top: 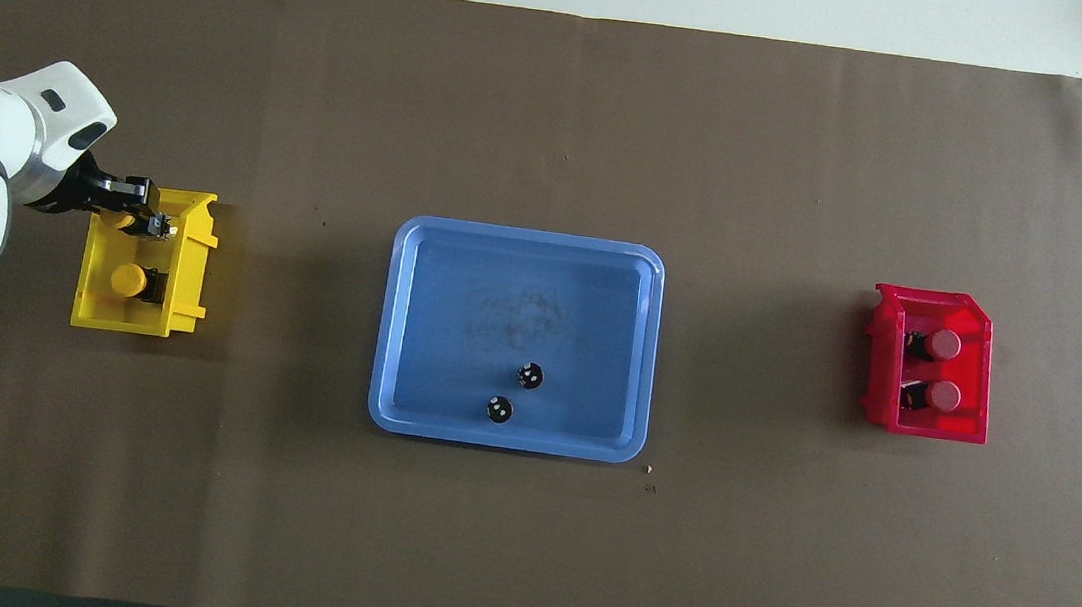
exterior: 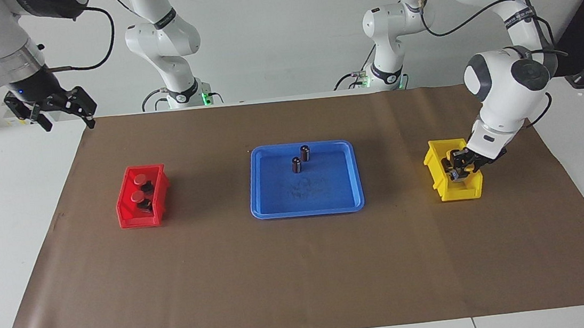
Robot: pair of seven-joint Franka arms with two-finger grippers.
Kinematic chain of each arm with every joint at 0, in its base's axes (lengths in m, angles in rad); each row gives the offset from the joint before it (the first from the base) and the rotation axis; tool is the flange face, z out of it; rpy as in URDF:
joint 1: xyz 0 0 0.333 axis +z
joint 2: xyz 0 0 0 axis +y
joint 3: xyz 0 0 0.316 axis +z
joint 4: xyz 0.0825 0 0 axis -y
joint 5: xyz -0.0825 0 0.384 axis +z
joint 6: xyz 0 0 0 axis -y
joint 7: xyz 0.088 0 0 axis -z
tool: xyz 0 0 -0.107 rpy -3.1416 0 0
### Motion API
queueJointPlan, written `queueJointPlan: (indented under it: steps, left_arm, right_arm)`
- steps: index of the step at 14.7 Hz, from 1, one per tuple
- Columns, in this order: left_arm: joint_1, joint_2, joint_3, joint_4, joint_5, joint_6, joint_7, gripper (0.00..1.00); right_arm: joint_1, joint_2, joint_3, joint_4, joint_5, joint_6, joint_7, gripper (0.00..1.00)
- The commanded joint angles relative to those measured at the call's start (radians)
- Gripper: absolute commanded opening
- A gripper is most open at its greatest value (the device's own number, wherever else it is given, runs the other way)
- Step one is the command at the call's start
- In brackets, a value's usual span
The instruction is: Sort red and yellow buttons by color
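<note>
Two red buttons (exterior: 140,178) (exterior: 137,196) lie in the red bin (exterior: 125,215) at the right arm's end of the table; from overhead their caps (top: 945,344) (top: 944,394) show plainly. One yellow button (top: 129,279) lies in the yellow bin (top: 122,320) at the left arm's end. My left gripper (exterior: 458,166) reaches down into that bin (exterior: 461,193), shut on a second yellow button (top: 122,221) over the part farther from the robots. My right gripper (exterior: 68,121) hangs open and empty, high over the table's side edge, beyond the red bin.
A blue tray (exterior: 307,212) sits mid-table between the bins, holding two dark silver-topped cylinders (exterior: 305,153) (exterior: 296,164). Brown paper covers the table under everything.
</note>
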Motion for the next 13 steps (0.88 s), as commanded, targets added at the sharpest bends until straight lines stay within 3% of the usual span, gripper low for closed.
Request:
queueJointPlan:
  steps: [1, 4, 5, 7, 9, 13]
  left_arm:
    - [0.024, -0.034, -0.008, -0.08, 0.016, 0.07, 0.029, 0.02]
    - [0.013, -0.03, -0.008, -0.106, 0.016, 0.105, 0.026, 0.03]
    - [0.012, -0.03, -0.008, -0.109, 0.016, 0.107, 0.029, 0.1]
    - [0.013, -0.03, -0.008, -0.108, 0.016, 0.108, 0.031, 0.52]
    - [0.013, -0.028, -0.008, -0.108, 0.016, 0.105, 0.031, 0.58]
    - [0.013, -0.028, -0.008, -0.103, 0.016, 0.098, 0.033, 0.59]
  right_arm:
    - [-0.013, -0.014, 0.009, -0.022, 0.01, 0.021, 0.01, 1.0]
    - [-0.011, -0.013, 0.009, -0.016, 0.005, 0.022, 0.01, 1.0]
    - [-0.01, -0.011, 0.011, -0.011, 0.005, 0.026, 0.012, 1.0]
    - [-0.01, -0.005, 0.014, -0.005, 0.004, 0.027, 0.012, 1.0]
    - [-0.007, -0.005, 0.017, -0.003, 0.005, 0.026, 0.012, 1.0]
    - [-0.008, -0.005, 0.017, -0.003, 0.016, 0.026, 0.012, 1.0]
